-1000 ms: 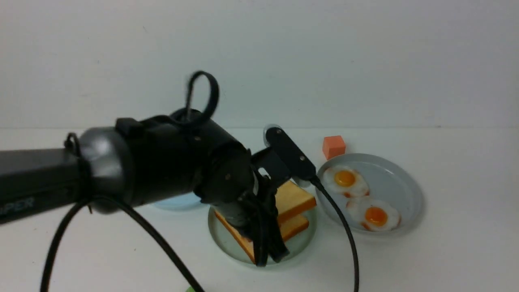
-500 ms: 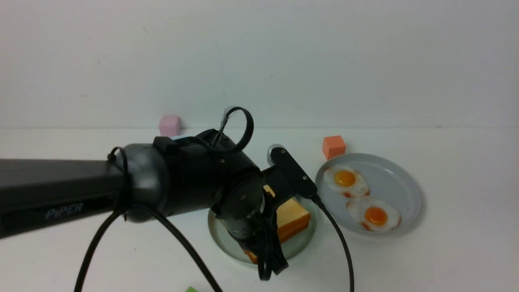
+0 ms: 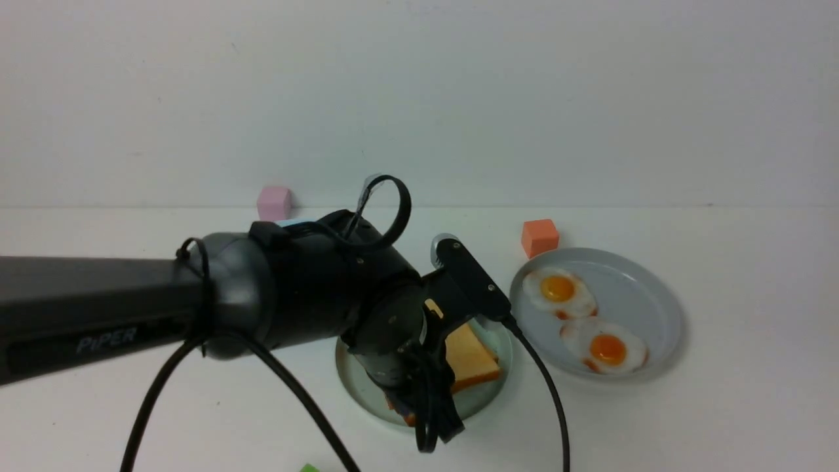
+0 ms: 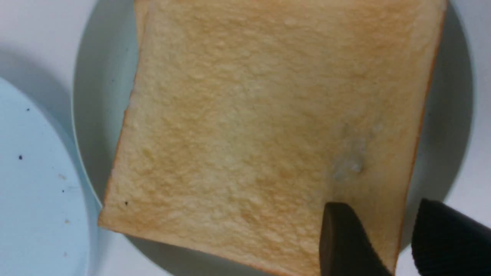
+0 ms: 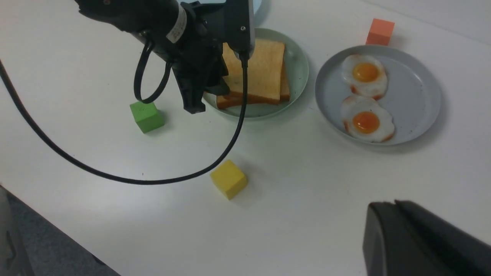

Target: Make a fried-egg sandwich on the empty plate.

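Between the spread jaws of the left gripper [image 4: 383,218] runs one edge of the top slice [image 4: 268,115] of toast — one finger [image 4: 345,241] over the bread, the other off its side, above the green plate [image 4: 452,115]. That slice lies flat on the lower slice [image 5: 284,86], nearly square with it (a strip of the lower one peeks out), and both rest on the green plate. Across the toast from the jaws, just beside that plate, is the blue plate [image 4: 38,191]. Off to one side of the jaws, well apart, two fried eggs [image 5: 365,73] lie on the grey plate [image 5: 418,96]. The right gripper [image 5: 387,214] — jaws pressed together on nothing — hangs far from the toast.
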`<state>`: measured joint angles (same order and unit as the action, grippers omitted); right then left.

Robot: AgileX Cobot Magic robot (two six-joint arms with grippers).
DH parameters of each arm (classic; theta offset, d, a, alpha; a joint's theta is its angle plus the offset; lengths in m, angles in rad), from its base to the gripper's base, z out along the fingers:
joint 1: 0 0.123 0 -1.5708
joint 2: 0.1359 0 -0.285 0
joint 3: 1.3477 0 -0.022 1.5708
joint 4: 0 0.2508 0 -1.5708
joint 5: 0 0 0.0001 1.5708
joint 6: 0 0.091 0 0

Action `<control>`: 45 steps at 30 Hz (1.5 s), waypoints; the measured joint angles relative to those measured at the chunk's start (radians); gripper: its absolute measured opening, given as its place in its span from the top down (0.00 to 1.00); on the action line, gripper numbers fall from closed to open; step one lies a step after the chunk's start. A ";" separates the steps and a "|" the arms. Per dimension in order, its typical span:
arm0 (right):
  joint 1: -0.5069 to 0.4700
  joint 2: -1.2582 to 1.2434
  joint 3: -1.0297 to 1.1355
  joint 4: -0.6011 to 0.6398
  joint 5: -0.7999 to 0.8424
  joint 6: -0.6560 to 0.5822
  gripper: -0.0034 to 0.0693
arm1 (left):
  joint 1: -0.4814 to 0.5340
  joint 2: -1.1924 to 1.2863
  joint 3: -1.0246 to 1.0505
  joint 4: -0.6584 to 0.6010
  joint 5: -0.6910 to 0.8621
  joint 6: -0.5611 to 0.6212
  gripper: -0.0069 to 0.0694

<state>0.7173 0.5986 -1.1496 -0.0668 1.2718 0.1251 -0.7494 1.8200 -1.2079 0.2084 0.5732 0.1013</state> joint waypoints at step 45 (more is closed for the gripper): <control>0.000 0.000 0.000 0.051 0.000 0.056 0.85 | 0.000 -1.695 1.087 -0.250 -0.427 -0.207 0.93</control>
<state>0.7173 0.5986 -1.1496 -0.0161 1.2718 0.1809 -0.7494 0.1252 -0.1210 -0.0411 0.1466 -0.1053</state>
